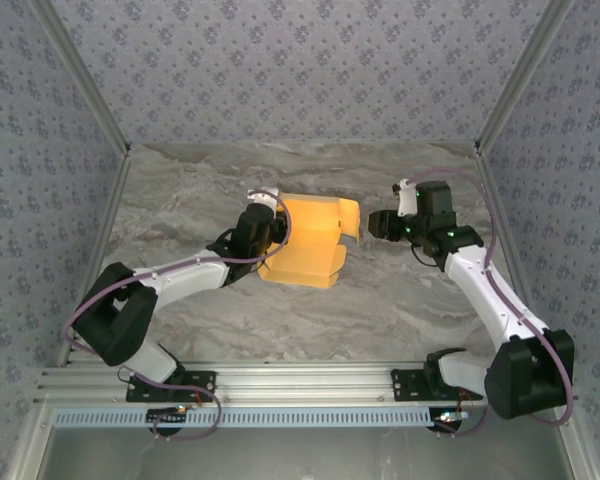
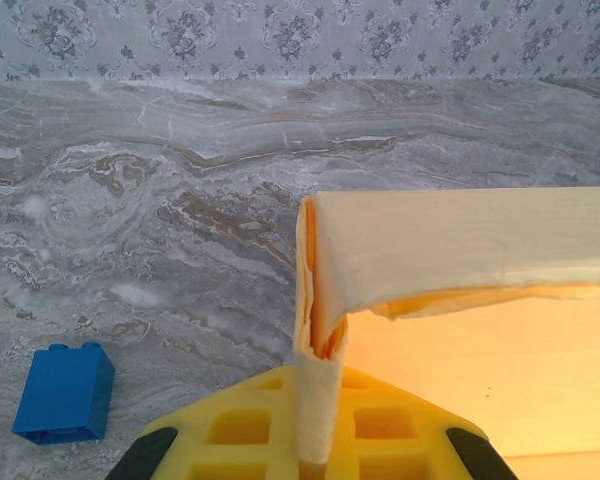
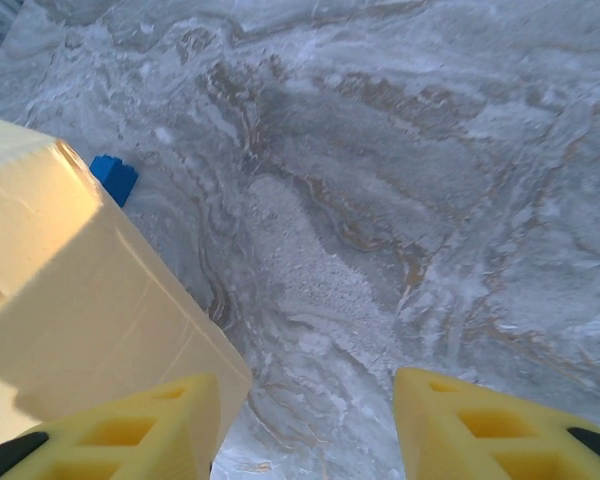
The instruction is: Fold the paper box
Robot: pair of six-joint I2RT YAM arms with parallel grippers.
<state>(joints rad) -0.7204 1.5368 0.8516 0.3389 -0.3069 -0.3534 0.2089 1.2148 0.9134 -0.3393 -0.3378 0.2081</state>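
The paper box (image 1: 310, 240) is yellow-orange card, partly folded, lying mid-table with one flap curling up on its right side. My left gripper (image 1: 270, 225) sits at the box's left edge. In the left wrist view, the left gripper (image 2: 318, 440) is shut on a doubled upright wall of the paper box (image 2: 460, 240), pinched between the yellow fingers. My right gripper (image 1: 372, 224) hovers just right of the raised flap. In the right wrist view, the right gripper (image 3: 305, 420) stands open over bare table, and its left finger is beside a corner of the paper box (image 3: 70, 290).
A small blue cube (image 2: 65, 393) rests on the marble table to the left of the box, and the blue cube (image 3: 113, 178) also peeks out behind the box. Patterned walls enclose the table (image 1: 400, 310) on three sides.
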